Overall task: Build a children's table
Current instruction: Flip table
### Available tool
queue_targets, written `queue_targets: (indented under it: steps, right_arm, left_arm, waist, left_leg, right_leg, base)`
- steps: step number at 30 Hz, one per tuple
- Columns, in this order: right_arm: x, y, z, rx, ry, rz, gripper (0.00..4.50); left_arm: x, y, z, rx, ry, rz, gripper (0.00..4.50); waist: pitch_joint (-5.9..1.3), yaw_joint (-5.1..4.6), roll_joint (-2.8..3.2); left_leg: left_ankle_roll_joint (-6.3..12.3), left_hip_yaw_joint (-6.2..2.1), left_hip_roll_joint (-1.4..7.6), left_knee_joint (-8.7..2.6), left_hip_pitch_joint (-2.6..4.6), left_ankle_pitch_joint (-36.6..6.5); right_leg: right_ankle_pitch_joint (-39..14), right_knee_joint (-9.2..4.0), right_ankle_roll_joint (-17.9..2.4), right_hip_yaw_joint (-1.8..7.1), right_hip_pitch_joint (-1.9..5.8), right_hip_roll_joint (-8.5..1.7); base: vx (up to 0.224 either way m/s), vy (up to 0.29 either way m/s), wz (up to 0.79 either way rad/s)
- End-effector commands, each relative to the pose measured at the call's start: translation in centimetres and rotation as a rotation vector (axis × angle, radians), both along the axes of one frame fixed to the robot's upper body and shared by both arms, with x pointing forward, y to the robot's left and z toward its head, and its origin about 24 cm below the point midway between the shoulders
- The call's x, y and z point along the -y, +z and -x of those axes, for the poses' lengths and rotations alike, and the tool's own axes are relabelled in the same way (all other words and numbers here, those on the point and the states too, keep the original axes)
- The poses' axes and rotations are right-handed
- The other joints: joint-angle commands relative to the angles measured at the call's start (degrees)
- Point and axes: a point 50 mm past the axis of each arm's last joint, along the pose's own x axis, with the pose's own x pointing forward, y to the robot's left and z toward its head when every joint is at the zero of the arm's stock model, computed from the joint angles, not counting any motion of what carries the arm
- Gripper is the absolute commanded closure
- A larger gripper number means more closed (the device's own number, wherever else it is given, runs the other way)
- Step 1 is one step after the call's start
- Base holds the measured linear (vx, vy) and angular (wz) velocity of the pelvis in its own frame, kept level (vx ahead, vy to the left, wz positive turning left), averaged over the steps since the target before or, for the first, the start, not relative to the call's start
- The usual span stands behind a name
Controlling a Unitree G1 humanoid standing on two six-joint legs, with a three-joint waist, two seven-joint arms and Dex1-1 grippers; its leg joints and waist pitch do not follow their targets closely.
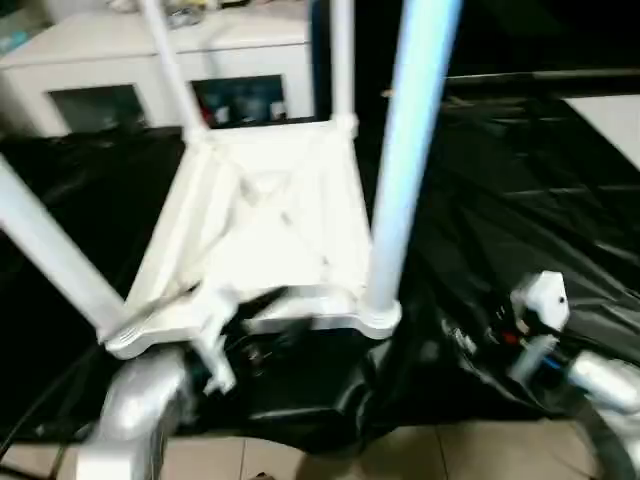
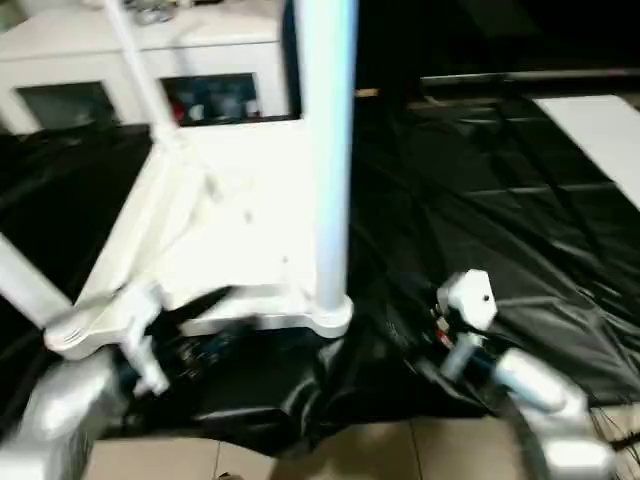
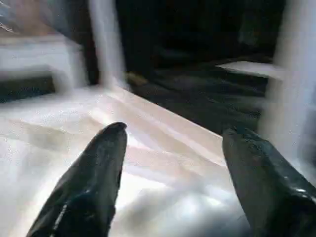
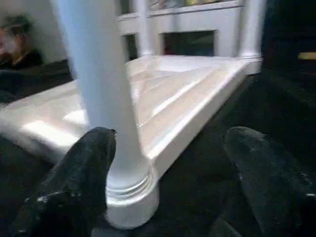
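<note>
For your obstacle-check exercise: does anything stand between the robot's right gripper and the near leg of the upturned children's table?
Nothing visible does. The right gripper stands open just short of the near leg, which is seated in its corner socket; between them lies only the black sheet.

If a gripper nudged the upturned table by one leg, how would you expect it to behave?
The table looks like light plastic, so it would probably slide on the slick black sheet. The long upright leg gives leverage, so a high push might tip it.
</note>
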Motion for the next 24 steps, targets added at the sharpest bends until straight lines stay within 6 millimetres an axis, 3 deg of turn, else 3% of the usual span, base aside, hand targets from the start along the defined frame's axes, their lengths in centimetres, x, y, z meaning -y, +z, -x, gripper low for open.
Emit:
queue_targets:
  steps: [1, 2, 3, 6, 10, 12, 15, 16, 18, 22, 24]
  right_arm:
    - [-0.6, 0.9, -0.3, 0.046, -0.048, -0.005, 0.21]
    - [-0.9, 1.0, -0.5, 0.054, -0.072, -0.031, 0.21]
    - [-0.9, 1.0, -0.5, 0.055, -0.071, -0.031, 0.12]
    - [-1.7, 0.7, -0.4, 0.051, -0.026, -0.024, 0.0]
    - [-2.1, 0.6, 0.0, 0.031, 0.042, -0.021, 0.0]
    - [-2.0, 0.8, 0.2, 0.04, 0.062, -0.015, 0.0]
    - [-1.8, 1.0, 0.3, 0.035, 0.084, -0.017, 0.0]
    - [-1.8, 1.0, 0.4, 0.033, 0.092, -0.015, 0.0]
    - [-1.8, 1.1, 0.3, 0.036, 0.099, -0.003, 0.0]
    - [-2.2, 1.1, 0.1, 0.039, 0.084, -0.01, 0.0]
    - [-2.5, 1.0, 0.0, 0.04, 0.083, -0.009, 0.0]
  left_arm:
    - [-1.8, 1.7, 0.7, 0.137, 0.184, -0.041, 0.81]
    - [-2.3, 2.0, 1.1, 0.171, 0.251, -0.035, 0.81]
    - [-2.3, 2.0, 1.2, 0.173, 0.253, -0.034, 0.78]
    - [-3.0, 2.2, 2.2, 0.228, 0.352, -0.011, 0.44]
    - [-3.1, 1.7, 3.8, 0.228, 0.434, 0.015, 0.09]
    - [-3.2, 1.3, 4.4, 0.211, 0.473, 0.034, 0.09]
    - [-3.8, 1.0, 5.3, 0.205, 0.553, 0.045, 0.09]
    - [-4.5, 1.0, 5.7, 0.207, 0.637, 0.06, 0.09]
    - [-5.8, 1.1, 6.3, 0.213, 0.762, 0.08, 0.09]
    - [-7.7, 1.5, 6.6, 0.229, 0.837, 0.076, 0.09]
    - [-8.9, 1.3, 6.3, 0.218, 0.867, 0.081, 0.09]
  waist:
    - [-2.1, -0.33, -1.28]
    - [-2.26, -0.61, -1.69]
    - [-2.35, -0.51, -1.38]
    - [-2.46, -0.56, -1.92]
    - [-3.02, -0.37, -1.65]
    - [-2.96, -0.38, -1.82]
    - [-2.73, -0.11, -1.64]
    - [-2.66, 0.05, -1.32]
    - [-2.46, -0.11, -1.6]
    - [-1.93, -0.38, -1.33]
    - [-1.92, -0.5, -1.15]
  left_leg:
    - [2.42, -1.18, 2.01, -4.57, 0.22, -17.3]
    - [2.49, -1.25, 2.01, -4.65, 0.05, -17.8]
    - [2.42, -1.36, 2.05, -4.71, 0.13, -17.7]
    - [2.47, -1.39, 2.41, -4.93, 0.18, -17.5]
    - [3.19, -1.33, 2.73, -4.66, 0.1, -14.4]
    - [3.42, -1.23, 2.66, -4.56, -0.02, -14.6]
    - [3.42, -1.17, 2.55, -4.63, 0.05, -16.2]
    - [3.12, -1.25, 2.56, -4.7, 0.15, -17.1]
    - [2.74, -1.22, 2.42, -4.74, 0.21, -18.6]
    - [1.41, -1.47, 2.14, -4.89, 0.79, -22.4]
    - [0.41, -1.7, 1.99, -4.99, 1.25, -24.4]
  right_leg:
    - [-28.6, -7.27, -1.1, 2.38, 1.65, -3.89]
    - [-28.0, -7.17, -0.8, 2.29, 1.84, -3.77]
    - [-27.4, -6.96, -0.8, 2.38, 1.81, -3.91]
    - [-24.0, -6.61, -1.4, 2.69, 1.89, -3.93]
    - [-12.1, -5.63, -4.3, 2.82, 2.4, -3.85]
    - [-10.5, -5.46, -4.9, 2.91, 2.61, -3.98]
    - [-13.7, -5.87, -4.7, 2.97, 2.51, -4.09]
    - [-15.3, -6.0, -4.3, 2.96, 2.46, -4.11]
    - [-18.1, -6.26, -3.5, 2.8, 2.43, -3.97]
    - [-27.6, -7.23, -1.5, 2.69, 1.89, -4.05]
    - [-29.2, -7.27, -0.8, 2.71, 1.67, -3.91]
  base:
    - [0.0, 0.0, 0.0]
    - [0.0, 0.0, 0.0]
    - [0.0, 0.0, 0.0]
    - [0.0, 0.0, 0.0]
    - [0.0, 0.0, 0.0]
    - [0.0, 0.0, 0.0]
    - [0.0, 0.0, 0.0]
    - [0.0, 0.0, 0.0]
    - [0.0, 0.0, 0.0]
    - [0.0, 0.0, 0.0]
    - [0.0, 0.0, 0.0]
